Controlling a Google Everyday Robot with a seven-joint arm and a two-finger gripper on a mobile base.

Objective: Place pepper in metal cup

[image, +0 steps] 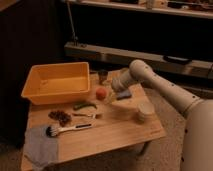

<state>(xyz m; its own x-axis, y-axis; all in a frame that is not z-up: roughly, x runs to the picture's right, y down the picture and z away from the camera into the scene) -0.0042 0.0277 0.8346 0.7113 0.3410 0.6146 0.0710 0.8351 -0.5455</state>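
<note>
The green pepper (84, 105) lies on the wooden table (120, 135), just in front of the yellow bin. The dark metal cup (103, 76) stands upright at the table's back edge, right of the bin. My gripper (114, 88) hangs low over the table, just right of a round orange-red fruit (101, 93). It is in front and to the right of the metal cup. The pepper is about a hand's width to the gripper's left and lies apart from it.
A large yellow bin (35, 92) fills the back left. A blue object (124, 94) lies under the arm. Stacked white cups (145, 112) stand at the right. A dark cluster (61, 117), a fork (88, 115), a brush (65, 129) and a grey cloth (40, 147) lie at the front left.
</note>
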